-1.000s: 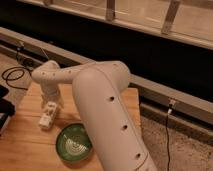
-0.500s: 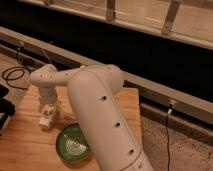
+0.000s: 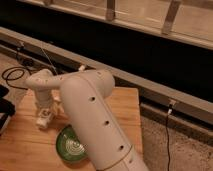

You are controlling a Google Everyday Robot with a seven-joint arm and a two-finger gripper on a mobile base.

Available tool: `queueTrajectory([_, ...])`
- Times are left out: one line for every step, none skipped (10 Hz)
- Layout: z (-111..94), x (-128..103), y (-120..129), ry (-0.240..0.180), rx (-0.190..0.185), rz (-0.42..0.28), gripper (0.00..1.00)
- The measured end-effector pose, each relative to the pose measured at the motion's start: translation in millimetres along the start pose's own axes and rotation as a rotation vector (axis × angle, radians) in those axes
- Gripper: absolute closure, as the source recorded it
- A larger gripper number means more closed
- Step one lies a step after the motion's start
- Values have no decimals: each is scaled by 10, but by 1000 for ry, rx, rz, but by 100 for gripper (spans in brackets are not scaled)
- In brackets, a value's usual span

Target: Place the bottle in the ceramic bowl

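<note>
The green ceramic bowl [image 3: 70, 145] with pale rings inside sits on the wooden table [image 3: 25, 150] near its front, partly hidden by my white arm. My gripper [image 3: 44, 119] hangs down over the table, up and to the left of the bowl and just beyond its rim. It is partly open at the small white bottle [image 3: 43, 120], which is on the wood.
My thick white arm [image 3: 95, 120] crosses the table's middle and covers the bowl's right side. A black object [image 3: 5, 112] lies at the table's left edge. Black cables [image 3: 15, 75] lie on the floor behind it. A low wall ledge runs behind the table.
My arm has swung slightly to the left. The open gripper has dropped a little lower, and it stays left of the bowl.
</note>
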Motion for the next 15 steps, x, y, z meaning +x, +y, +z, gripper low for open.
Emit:
queueTrajectory([11,1,-12,2,3,0,37])
queueTrajectory([13,4,-24,-2,18,-8,45])
queueTrajectory([-2,26,10,-5,23,-17,55])
queueTrajectory([-17,28,-4,-9,23,-16,65])
queueTrajectory([-37,20,-24,-15,20,-13,73])
queueTrajectory([-77,7,-60,-25,13,-8,85])
queueTrajectory([-128,3,-74,-39,4,-9,95])
queueTrajectory([-211,-8,-93,-57,-5,-10,99])
queueTrajectory([-337,-28,-125,-83,-15,-11,100])
queueTrajectory([-520,-48,-171,-119,-25,-13,100])
queueTrajectory([-757,-57,-225,-162,-35,-15,100])
queueTrajectory([-1021,-50,-311,-205,-39,-15,100])
queueTrajectory([-1207,-28,-399,-237,-36,-14,100])
queueTrajectory([-1404,33,-553,-269,-35,-16,100])
queueTrajectory([-1537,124,-725,-286,-41,-15,100])
